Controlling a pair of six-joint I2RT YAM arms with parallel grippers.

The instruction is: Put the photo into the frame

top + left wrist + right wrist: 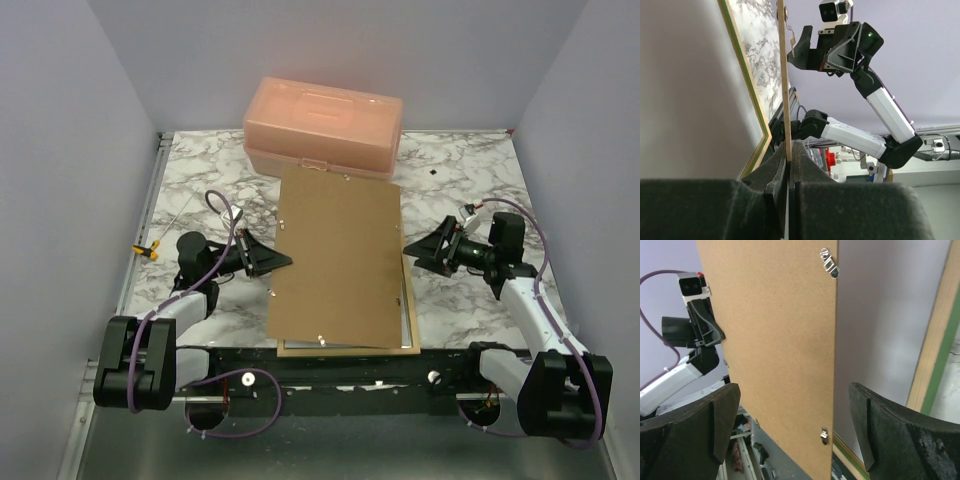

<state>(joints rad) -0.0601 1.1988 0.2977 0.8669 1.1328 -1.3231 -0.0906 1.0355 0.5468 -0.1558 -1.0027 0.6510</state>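
A plain brown backing board (335,255) lies askew over the frame (350,349), which is face down with its pale wood back up. My left gripper (287,262) is shut on the board's left edge (785,100), holding it well above the frame (747,100). At the board's right edge my right gripper (408,250) is open, its fingers (880,435) standing apart on either side of the board (775,340) without touching it. A plain pale grey surface (880,330) fills the frame (935,350) under the board. I cannot tell whether it is the photo; no printed side shows.
A peach plastic box (322,125) stands at the back, close to the board's far edge. A yellow clamp (147,250) sits on the table's left rim. A black rail (330,366) runs along the near edge between the arm bases. Walls close in on both sides.
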